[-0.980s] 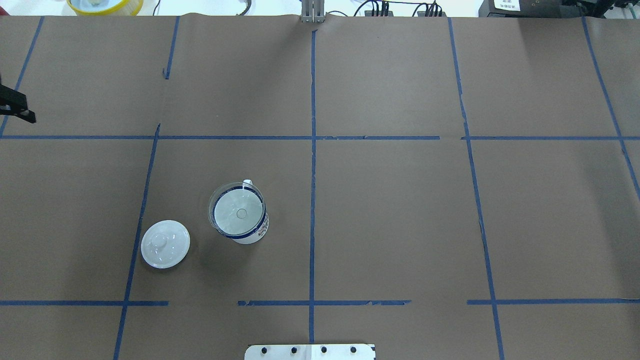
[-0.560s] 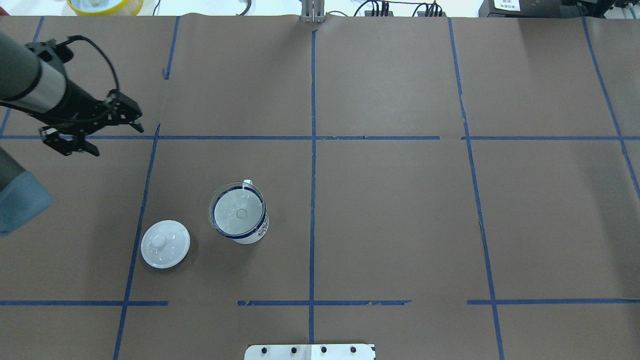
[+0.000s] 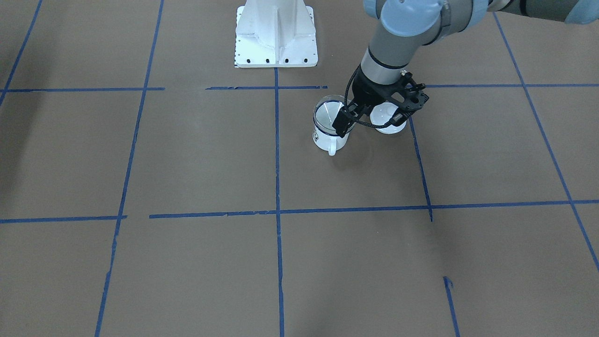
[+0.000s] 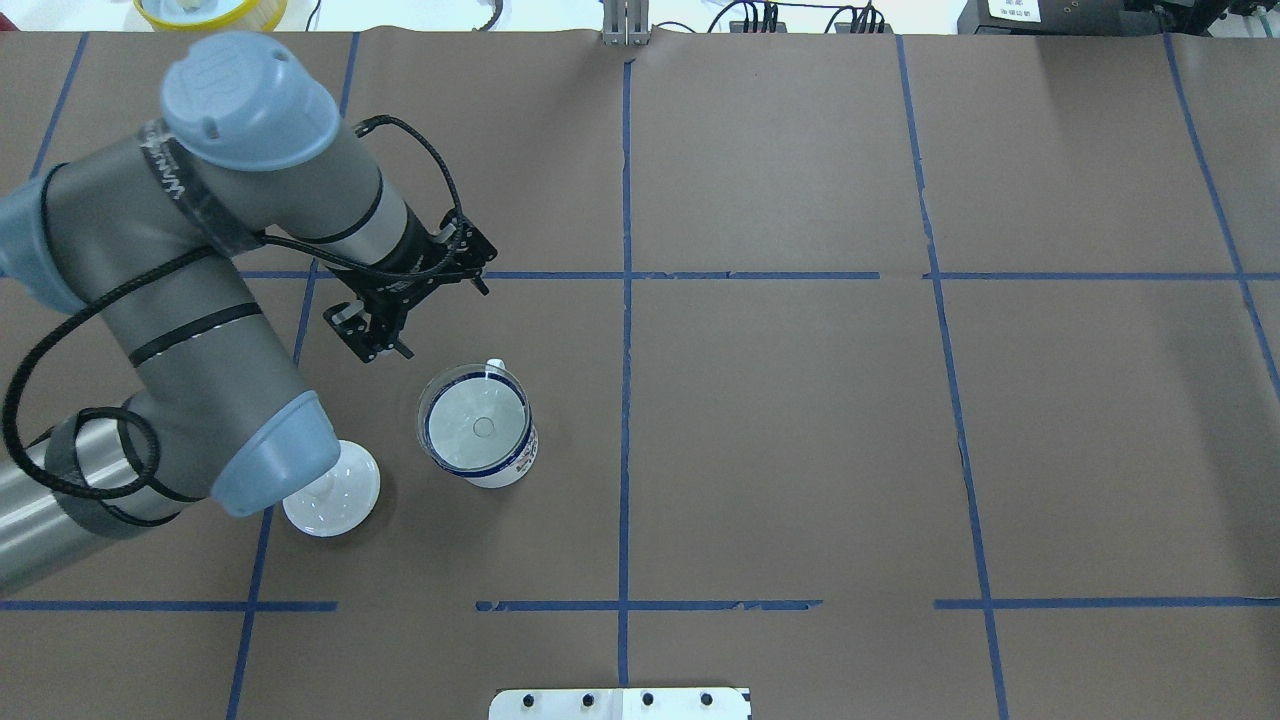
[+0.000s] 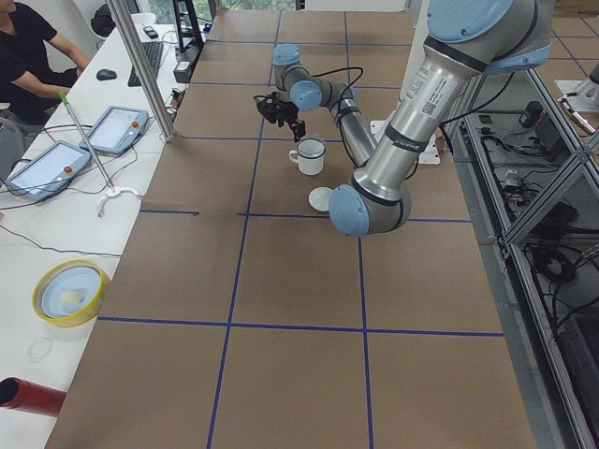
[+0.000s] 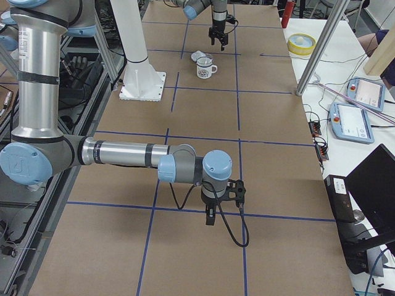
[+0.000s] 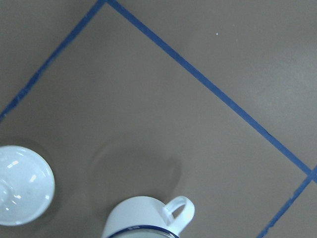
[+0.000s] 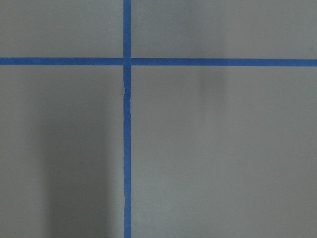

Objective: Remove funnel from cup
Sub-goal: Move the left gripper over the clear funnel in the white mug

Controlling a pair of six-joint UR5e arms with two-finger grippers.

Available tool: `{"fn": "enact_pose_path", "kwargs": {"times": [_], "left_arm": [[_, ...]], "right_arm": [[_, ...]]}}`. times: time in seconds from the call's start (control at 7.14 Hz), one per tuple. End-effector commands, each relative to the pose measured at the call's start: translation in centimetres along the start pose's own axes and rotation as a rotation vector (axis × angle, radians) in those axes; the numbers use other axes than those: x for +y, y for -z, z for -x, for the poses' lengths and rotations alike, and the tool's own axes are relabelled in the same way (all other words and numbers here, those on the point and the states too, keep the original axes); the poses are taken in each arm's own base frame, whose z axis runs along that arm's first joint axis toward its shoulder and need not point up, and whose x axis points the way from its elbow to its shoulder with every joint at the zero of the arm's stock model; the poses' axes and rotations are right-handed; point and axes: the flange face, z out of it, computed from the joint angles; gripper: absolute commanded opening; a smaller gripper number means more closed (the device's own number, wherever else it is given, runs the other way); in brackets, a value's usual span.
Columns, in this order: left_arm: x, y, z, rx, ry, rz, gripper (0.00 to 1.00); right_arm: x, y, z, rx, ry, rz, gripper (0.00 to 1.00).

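Observation:
The cup (image 4: 505, 470) is a white mug with a dark blue rim and stands left of the table's centre. The clear funnel (image 4: 470, 425) sits in its mouth, spout down. Both show in the front view, the cup (image 3: 323, 138) and the funnel (image 3: 327, 114). My left gripper (image 4: 425, 315) hovers open and empty just beyond the cup on its far side; it also shows in the front view (image 3: 369, 122). The left wrist view shows the cup's handle side (image 7: 143, 218). My right gripper (image 6: 210, 216) shows only in the right side view, far from the cup; it is open and empty.
A white round knobbed lid (image 4: 340, 500) lies left of the cup, partly under my left arm's elbow; it also shows in the left wrist view (image 7: 20, 183). The robot's base plate (image 4: 620, 703) is at the near edge. A yellow bowl (image 4: 210, 10) sits beyond the table.
My left arm has swept in from the left edge toward the cup, and its gripper now hovers just beyond it. The cup, funnel and lid have not moved.

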Motion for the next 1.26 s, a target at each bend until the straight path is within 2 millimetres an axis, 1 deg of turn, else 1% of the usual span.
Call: {"fn": "enact_pose_path", "kwargs": {"times": [0.0, 0.14, 0.28, 0.42, 0.56, 0.7, 0.84, 0.98, 1.12], "left_arm": [[3.9, -3.6, -1.9, -0.034, 0.077, -0.023, 0.94], [4.7, -5.2, -1.6, -0.058, 0.071, -0.026, 0.94], [4.7, -5.8, -1.6, -0.068, 0.072, -0.027, 0.92], [5.5, -6.7, -1.0, -0.086, 0.064, -0.020, 0.88], [5.7, -7.1, -0.9, -0.094, 0.064, -0.020, 0.77], [5.6, -7.0, -1.0, -0.092, 0.064, -0.020, 0.47], [5.7, -6.9, -1.1, -0.089, 0.064, -0.019, 0.07], [6.0, -6.6, -1.1, -0.083, 0.059, -0.017, 0.00], [6.1, -6.3, -1.2, -0.077, 0.056, -0.016, 0.00]], "right_arm": [[0.0, 0.0, 0.0, 0.000, 0.000, 0.000, 1.00], [0.0, 0.0, 0.0, 0.000, 0.000, 0.000, 1.00], [0.0, 0.0, 0.0, 0.000, 0.000, 0.000, 1.00], [0.0, -0.1, 0.0, 0.000, -0.001, 0.001, 1.00], [0.0, 0.0, 0.0, 0.000, 0.000, 0.000, 1.00], [0.0, 0.0, 0.0, 0.000, 0.000, 0.000, 1.00], [0.0, 0.0, 0.0, 0.000, 0.000, 0.000, 1.00], [0.0, 0.0, 0.0, 0.000, 0.000, 0.000, 1.00], [0.0, 0.0, 0.0, 0.000, 0.000, 0.000, 1.00]]}}
